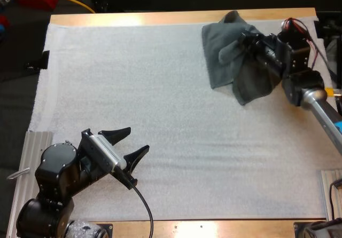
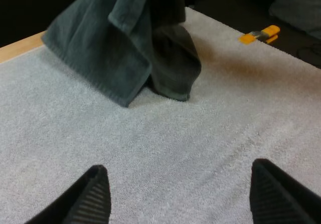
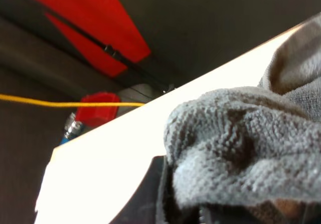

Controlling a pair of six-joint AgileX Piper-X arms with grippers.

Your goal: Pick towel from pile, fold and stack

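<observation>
Towel (image 1: 230, 56): dark grey-green terry, bunched on top and draped in two hanging folds. It sits at about 1 o'clock on the white mat (image 1: 160, 115), near the far edge.
Count: one towel, two grippers.
Right gripper (image 1: 250, 41): clamped on the towel's upper bunch, buried in cloth.
Left gripper (image 1: 138, 139): at 7 o'clock, spread wide with nothing between, well apart from the towel.
Left wrist view: the folds' hemmed lower edges reach the mat, which cannot be judged from above.
Right wrist view: looped pile seen close, heaped over one black finger.
</observation>
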